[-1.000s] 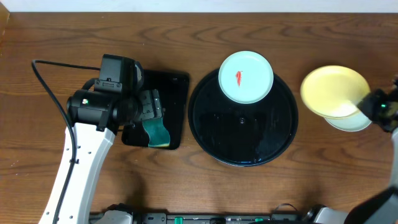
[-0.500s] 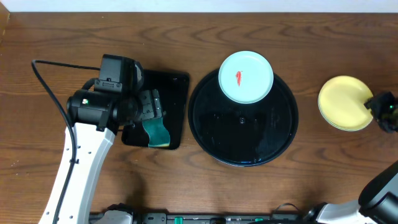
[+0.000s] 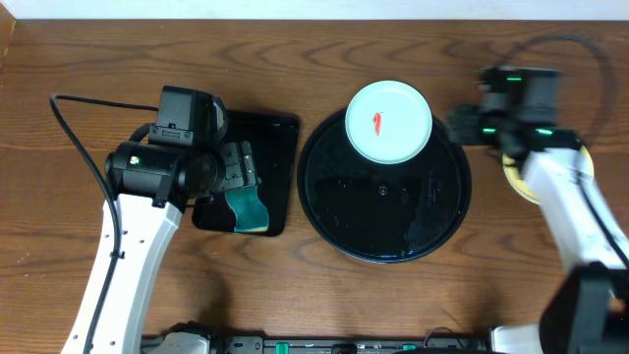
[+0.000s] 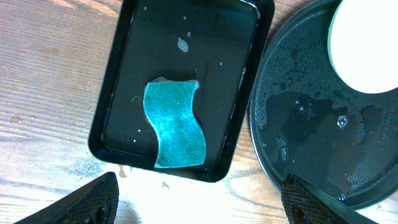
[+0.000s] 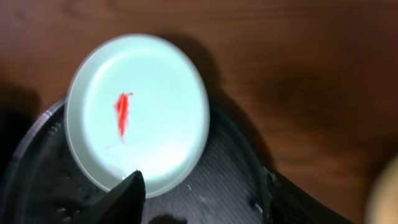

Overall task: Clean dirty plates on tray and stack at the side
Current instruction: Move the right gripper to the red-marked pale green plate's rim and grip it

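Observation:
One pale blue-green plate (image 3: 388, 121) with a red smear lies on the far part of the round black tray (image 3: 383, 211). In the right wrist view this plate (image 5: 137, 112) sits just ahead of my open right gripper (image 5: 205, 199), above the wet tray (image 5: 217, 180). Seen from overhead, the right gripper (image 3: 462, 125) hovers by the tray's right rim and holds nothing. A yellow plate (image 3: 515, 179) lies at the right, mostly hidden under the right arm. My left gripper (image 4: 199, 205) stands wide open and empty above the rectangular tray.
A teal sponge (image 4: 176, 124) lies in the wet rectangular black tray (image 4: 118, 93) left of the round tray (image 4: 323, 124). A black cable (image 3: 74, 128) runs across the table at the far left. The yellow plate (image 5: 382, 193) shows at the right edge of the right wrist view.
My right gripper set the yellow plate down on the pale plate at the right, let go, opened, and swung left to the round tray's rim. The left arm has not moved.

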Tool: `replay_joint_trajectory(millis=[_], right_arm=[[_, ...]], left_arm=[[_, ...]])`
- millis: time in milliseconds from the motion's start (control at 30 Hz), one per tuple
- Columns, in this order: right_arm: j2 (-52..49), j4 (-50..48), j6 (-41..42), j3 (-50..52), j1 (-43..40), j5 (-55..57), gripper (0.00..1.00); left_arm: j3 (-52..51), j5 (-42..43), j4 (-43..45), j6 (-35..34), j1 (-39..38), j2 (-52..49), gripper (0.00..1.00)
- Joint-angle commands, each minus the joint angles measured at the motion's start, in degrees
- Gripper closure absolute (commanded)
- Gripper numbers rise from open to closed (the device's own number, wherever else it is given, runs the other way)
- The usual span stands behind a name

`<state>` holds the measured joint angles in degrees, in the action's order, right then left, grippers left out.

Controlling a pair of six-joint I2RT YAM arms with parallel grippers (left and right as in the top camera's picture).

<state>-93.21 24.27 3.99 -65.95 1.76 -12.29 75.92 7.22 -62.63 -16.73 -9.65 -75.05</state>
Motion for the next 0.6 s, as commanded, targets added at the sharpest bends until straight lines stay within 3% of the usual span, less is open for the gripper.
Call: replay_joint_trajectory(millis=[0,167,367,500,567], right_arm=[[-6.54,-3.41,-4.52,0.2,4.98,11.67,0.43],[-15.58,-11.67,-6.16,0.2,7.06,13.79,0.49],[-19.21,-14.67,-0.5,0.2,6.23,13.99,0.6],[-19.17,-13.18,2.21,0.2,5.95,10.23,0.96],[-18.69,-11.45,2.21,0.2,6.21,7.98,0.99]], left_arm=[[0.31,0.09,-0.11,-0.46,0.09,0.13,0.16],[0.33,0.09,-0.11,-0.46,0.11,0.13,0.16],[0.33,0.09,-0.11,-0.46,0.09,0.13,0.16],[0.31,0.09,-0.11,-0.46,0.09,0.13,0.16],[0.33,0.09,-0.11,-0.46,0.09,0.13,0.16]])
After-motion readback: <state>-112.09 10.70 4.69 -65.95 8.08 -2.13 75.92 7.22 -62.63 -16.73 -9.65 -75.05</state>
